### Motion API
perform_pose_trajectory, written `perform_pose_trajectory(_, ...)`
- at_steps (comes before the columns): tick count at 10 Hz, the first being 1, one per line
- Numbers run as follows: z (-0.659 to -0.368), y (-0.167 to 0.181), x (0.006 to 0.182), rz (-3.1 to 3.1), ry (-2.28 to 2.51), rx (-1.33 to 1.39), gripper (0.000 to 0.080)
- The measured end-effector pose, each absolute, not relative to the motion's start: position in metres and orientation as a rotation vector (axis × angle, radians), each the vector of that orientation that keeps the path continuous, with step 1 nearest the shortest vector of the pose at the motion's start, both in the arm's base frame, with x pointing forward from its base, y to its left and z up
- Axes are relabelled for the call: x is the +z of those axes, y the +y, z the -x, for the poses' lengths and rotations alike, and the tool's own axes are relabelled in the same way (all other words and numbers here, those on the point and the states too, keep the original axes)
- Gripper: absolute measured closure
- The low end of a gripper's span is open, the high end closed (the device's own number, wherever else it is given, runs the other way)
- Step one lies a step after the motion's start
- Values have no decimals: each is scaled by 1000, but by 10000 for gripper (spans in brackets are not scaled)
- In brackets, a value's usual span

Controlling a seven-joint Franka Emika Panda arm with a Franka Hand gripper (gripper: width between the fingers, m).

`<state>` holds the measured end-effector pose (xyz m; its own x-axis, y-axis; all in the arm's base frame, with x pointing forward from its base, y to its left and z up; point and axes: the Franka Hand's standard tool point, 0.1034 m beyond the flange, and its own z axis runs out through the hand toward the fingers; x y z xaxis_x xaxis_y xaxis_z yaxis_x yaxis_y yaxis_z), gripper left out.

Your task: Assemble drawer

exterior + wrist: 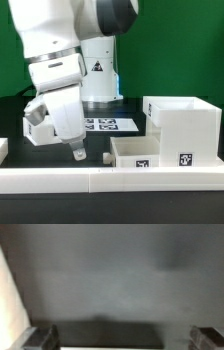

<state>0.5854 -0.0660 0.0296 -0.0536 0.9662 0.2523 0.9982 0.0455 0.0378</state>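
Note:
The large white boxy housing (186, 124) stands on the black table at the exterior view's right, with square tags on its front. A small open-top tray (134, 151) sits against its left side. A white part (3, 149) is cut off by the exterior view's left edge; I cannot tell what it is. My gripper (77, 152) hangs low over the table, left of the tray and apart from it. In the wrist view my gripper (124, 339) is open and empty, its fingers (40, 336) wide apart over bare dark table.
The long low white rail (110, 179) runs along the front of the table. The marker board (108, 124) lies flat behind my gripper at the robot's base. A blurred pale strip (8, 291) borders the wrist view.

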Motion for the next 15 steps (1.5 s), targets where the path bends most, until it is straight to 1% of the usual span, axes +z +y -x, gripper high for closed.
perform_pose_trajectory(3, -597, -45, 26, 2048, -2185, -310, 150)
perform_pose_trajectory(7, -596, -43, 26, 2047, -2187, -310, 150)
perform_pose_trajectory(9, -598, -29, 27, 2045, -2178, -321, 150)
perform_pose_trajectory(13, -597, -11, 23, 2072, -2136, -317, 150)
perform_pose_trajectory(15, -598, 6, 24, 2071, -2134, -313, 150)
